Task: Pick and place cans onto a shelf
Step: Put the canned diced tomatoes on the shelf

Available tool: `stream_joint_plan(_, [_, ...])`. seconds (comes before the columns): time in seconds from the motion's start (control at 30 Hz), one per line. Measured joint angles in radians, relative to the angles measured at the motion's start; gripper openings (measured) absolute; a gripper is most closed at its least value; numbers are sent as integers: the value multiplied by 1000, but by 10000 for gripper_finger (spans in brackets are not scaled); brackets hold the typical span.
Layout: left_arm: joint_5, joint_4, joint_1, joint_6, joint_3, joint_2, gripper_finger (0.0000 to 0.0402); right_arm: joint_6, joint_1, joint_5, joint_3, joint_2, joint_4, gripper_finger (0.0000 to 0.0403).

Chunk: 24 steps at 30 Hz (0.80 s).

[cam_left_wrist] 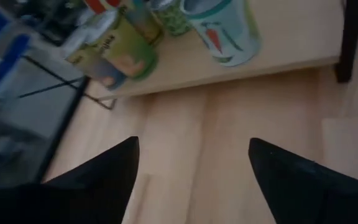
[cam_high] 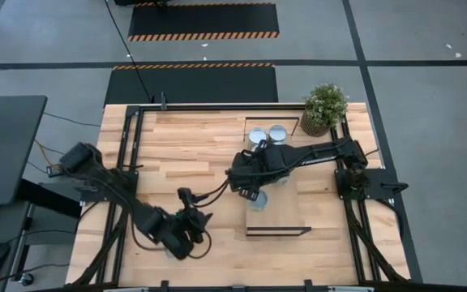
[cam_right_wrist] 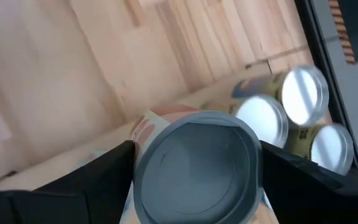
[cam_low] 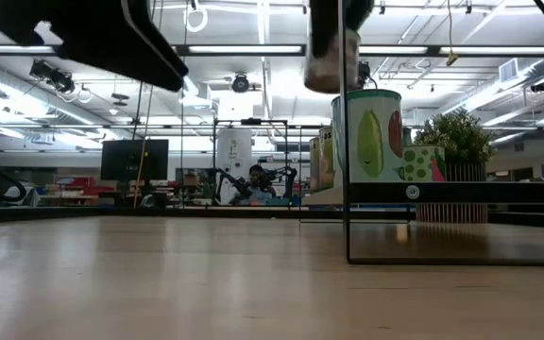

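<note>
Right pincer (cam_right_wrist: 194,180) clamps round metal can (cam_right_wrist: 197,165); left pincer (cam_left_wrist: 191,168) spread, empty.

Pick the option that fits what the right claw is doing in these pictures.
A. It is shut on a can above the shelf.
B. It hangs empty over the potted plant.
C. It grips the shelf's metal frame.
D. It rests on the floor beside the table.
A: in the right wrist view the right claw has a can between its fingers, with the shelf beneath it in the high view.
</note>
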<state>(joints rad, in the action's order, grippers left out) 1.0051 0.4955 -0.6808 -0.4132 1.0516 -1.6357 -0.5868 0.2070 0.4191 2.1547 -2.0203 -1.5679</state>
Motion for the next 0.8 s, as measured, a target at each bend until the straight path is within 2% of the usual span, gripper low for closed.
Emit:
stream_joint_plan(0.23, [-223, -520, 121, 267, -218, 86, 290, -84, 0, 7, -236, 127, 54, 321])
stream_joint_plan(0.37, [-260, -747, 179, 367, -289, 94, 288, -138, 0, 6, -400, 232, 153, 321])
stream_joint_plan(0.57, [-299, -995, 236, 509, -343, 94, 288, -236, -15, 1, -617, 336, 281, 321])
stream_joint_plan(0.67, [-317, -1115, 262, 558, -388, 94, 288, -265, -24, -14, -678, 347, 338, 321])
stream_joint_plan(0.8, [-357, -1274, 309, 561, -468, 93, 288, -266, -35, -22, -690, 335, 382, 321])
